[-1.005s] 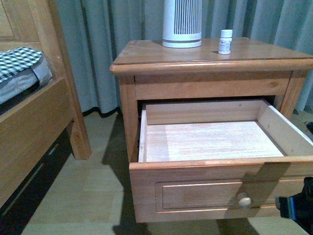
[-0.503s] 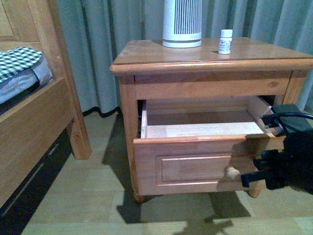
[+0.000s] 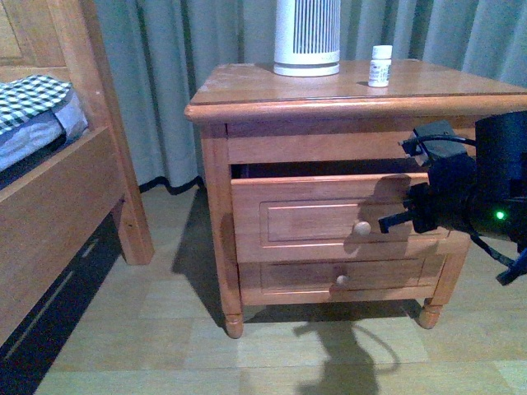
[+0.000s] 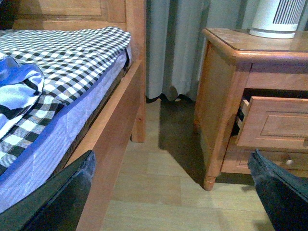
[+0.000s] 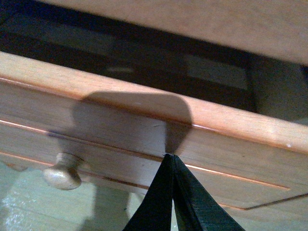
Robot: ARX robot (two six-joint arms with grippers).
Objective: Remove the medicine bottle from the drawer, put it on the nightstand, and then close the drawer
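The medicine bottle (image 3: 380, 66) stands upright on the nightstand (image 3: 247, 103) top, right of centre. The drawer (image 3: 313, 218), the taller upper one with a round knob (image 3: 361, 228), sticks out only a little, with a dark gap above its front. My right gripper (image 3: 385, 223) is shut and empty, its tips touching the drawer front just right of the knob. In the right wrist view the closed fingertips (image 5: 169, 156) press the drawer panel (image 5: 120, 125), with the knob (image 5: 62, 174) beside them. My left gripper (image 4: 173, 192) is open and empty above the floor between bed and nightstand (image 4: 221, 72).
A white ribbed cylinder device (image 3: 306, 37) stands at the back of the nightstand top. A wooden bed frame (image 3: 58, 197) with checked bedding (image 4: 62, 57) is to the left. Grey curtains (image 3: 165, 74) hang behind. The shorter lower drawer (image 3: 338, 278) is shut.
The drawer has slid from wide open to almost shut. My right gripper has come in from the lower right and moved forward against the drawer front.
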